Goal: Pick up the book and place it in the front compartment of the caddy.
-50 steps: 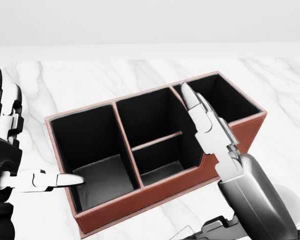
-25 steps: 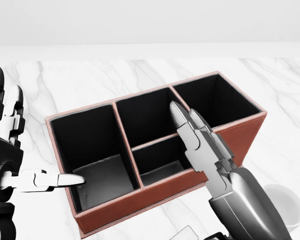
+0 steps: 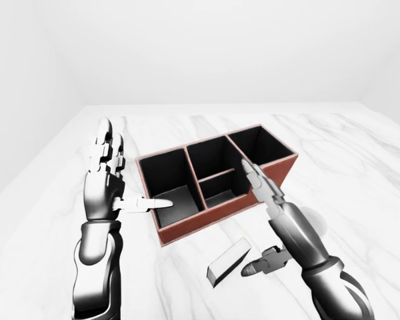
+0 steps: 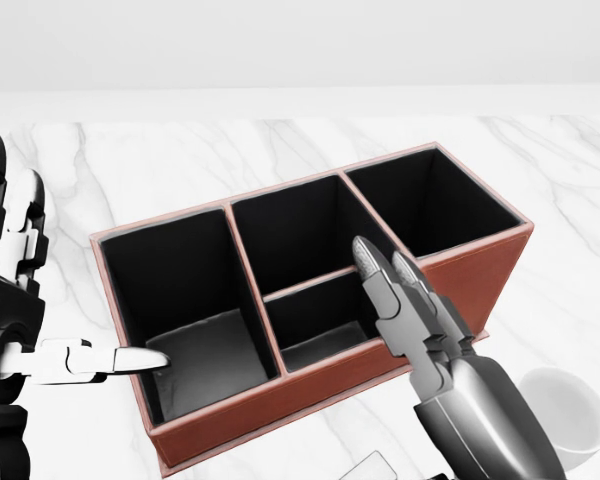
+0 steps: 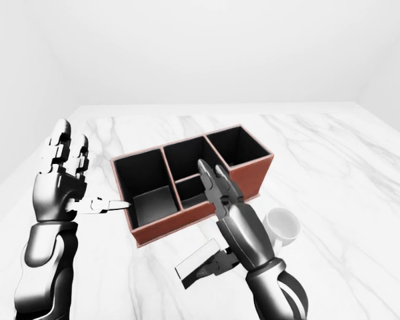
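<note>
One book [image 3: 228, 261], flat on marble table [image 3: 360, 167], near caddy [image 3: 217, 180], just beside right hand [image 3: 280, 223] thumb. Slim, dark-edged, white-faced. Right hand fingers extended, released, above book. Left hand [image 3: 105, 183] opened, ungrasping, thumb over caddy's left compartment. White cup [image 5: 283, 225] nearby.

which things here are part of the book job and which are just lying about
Job:
book, flat on the marble below the caddy
caddy, compartments empty
right hand, open above the book

Lying about:
white cup, right of the caddy
left hand, open beside the caddy
</note>
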